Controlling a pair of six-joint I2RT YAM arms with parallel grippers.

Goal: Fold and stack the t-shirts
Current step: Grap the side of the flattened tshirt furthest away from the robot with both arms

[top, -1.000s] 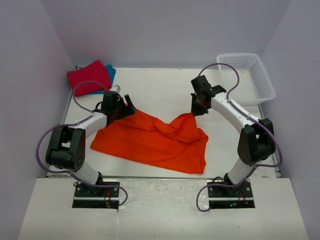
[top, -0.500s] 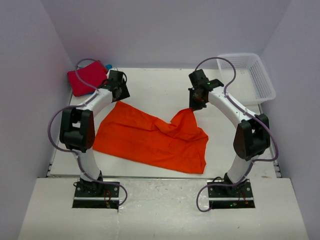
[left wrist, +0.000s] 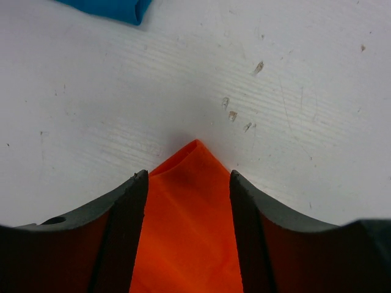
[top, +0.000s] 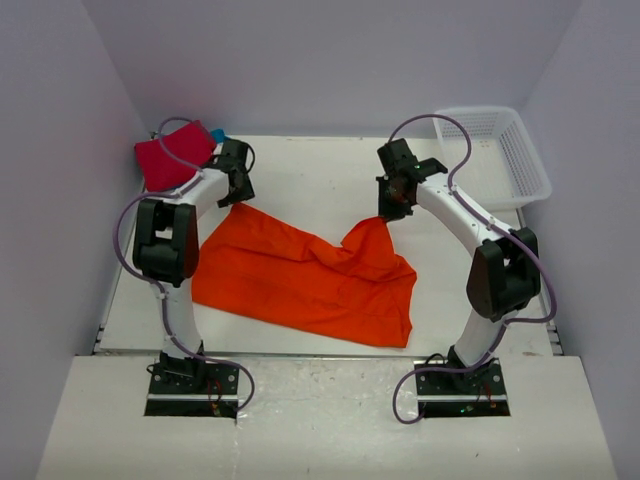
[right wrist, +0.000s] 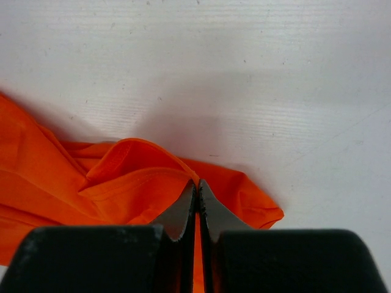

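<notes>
1. At the near edge of the table [top: 320, 175]: orange t-shirt [top: 300, 280], one item. It lies opened out and rumpled across the middle, its near hem close to that edge. No fold is made in it.
2. Right of centre, further in: right gripper [right wrist: 197, 183], fingers pressed together on a raised pleat at the orange t-shirt's far right corner. The cloth rises in a peak under the pinch.
3. Left of centre, a little further in: left gripper [left wrist: 189, 177], fingers spread, set astride the shirt's far left corner. The pointed tip of cloth lies flat on the table between them, and nothing is pinched.
4. Far left corner: crimson t-shirt [top: 172, 155], folded into a compact pad. The teal t-shirt [left wrist: 113, 7] shows only as an edge past it; it appears to lie underneath, but the contact is hidden.
5. Far right corner: white basket [top: 520, 160], well apart from all three shirts.
6. Condition of the work, as judged: two of the three shirts look folded and piled. The orange one is held at one far corner only, so it remains to be flattened, folded and placed on the pile.
</notes>
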